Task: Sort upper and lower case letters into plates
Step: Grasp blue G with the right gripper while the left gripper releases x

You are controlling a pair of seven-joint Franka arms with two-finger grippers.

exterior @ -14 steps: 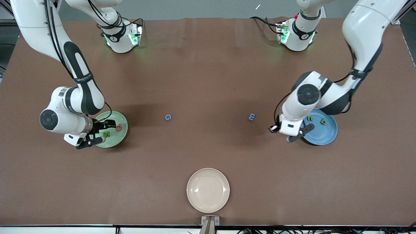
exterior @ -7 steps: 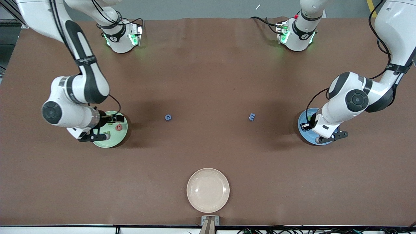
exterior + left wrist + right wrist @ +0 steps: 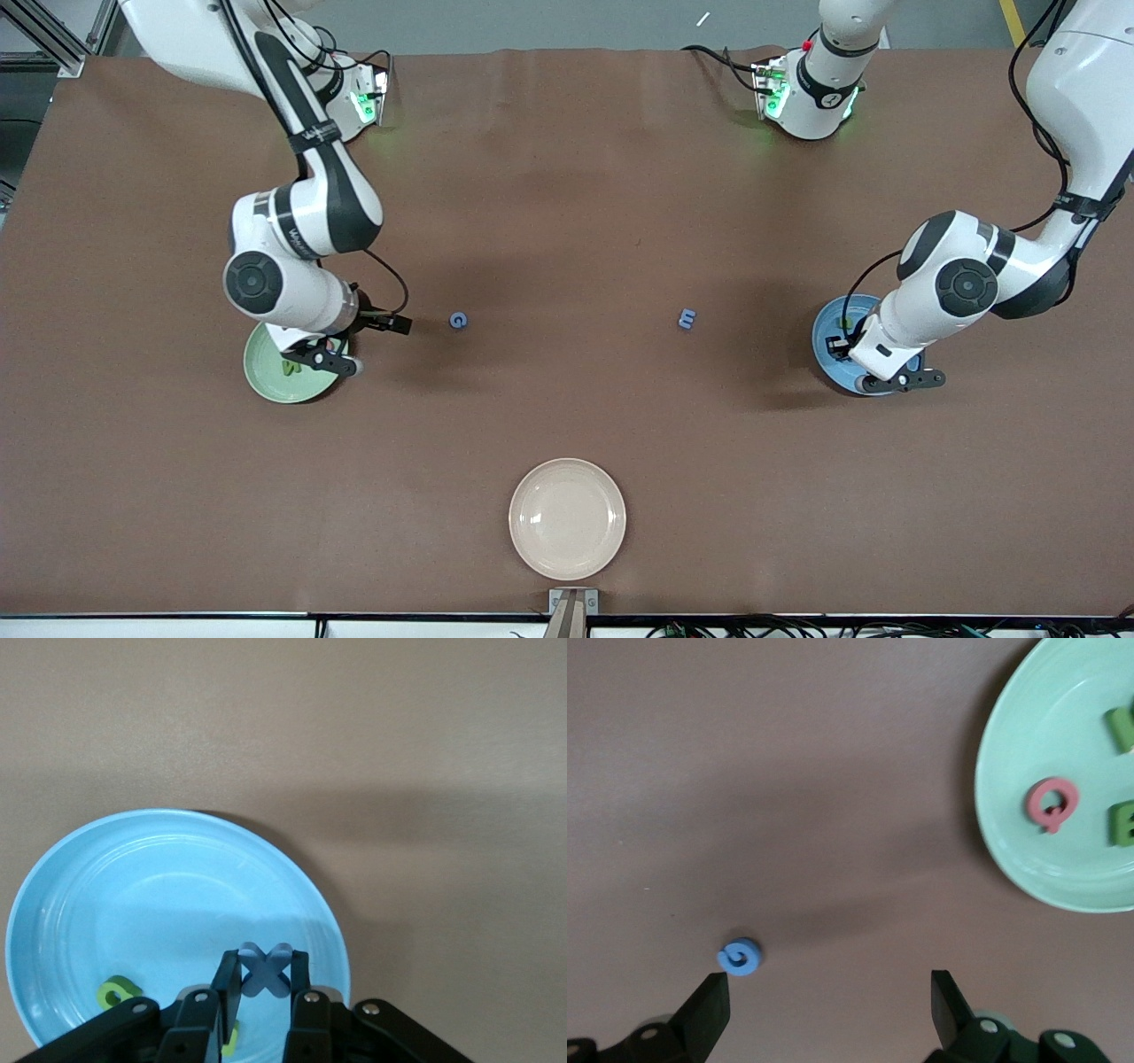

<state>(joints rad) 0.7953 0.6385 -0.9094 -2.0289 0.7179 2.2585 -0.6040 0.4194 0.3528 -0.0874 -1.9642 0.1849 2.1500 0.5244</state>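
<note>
Front view: the left gripper (image 3: pixel 893 377) is hanging over the blue plate (image 3: pixel 828 341) at the left arm's end of the table, the right gripper (image 3: pixel 354 341) over the green plate's (image 3: pixel 266 377) rim, with letters G (image 3: pixel 457 321) and m (image 3: pixel 687 319) lying between the plates. Left wrist view: the left gripper (image 3: pixel 264 979) is pinching a blue x (image 3: pixel 264 967) over the blue plate (image 3: pixel 133 895). Right wrist view: the right gripper (image 3: pixel 830 1001) is gaping wide, holding nothing, with the G (image 3: pixel 739 957) just beside one finger (image 3: pixel 707 1012) and the green plate (image 3: pixel 1010 815) carrying a pink Q (image 3: pixel 1052 803).
</note>
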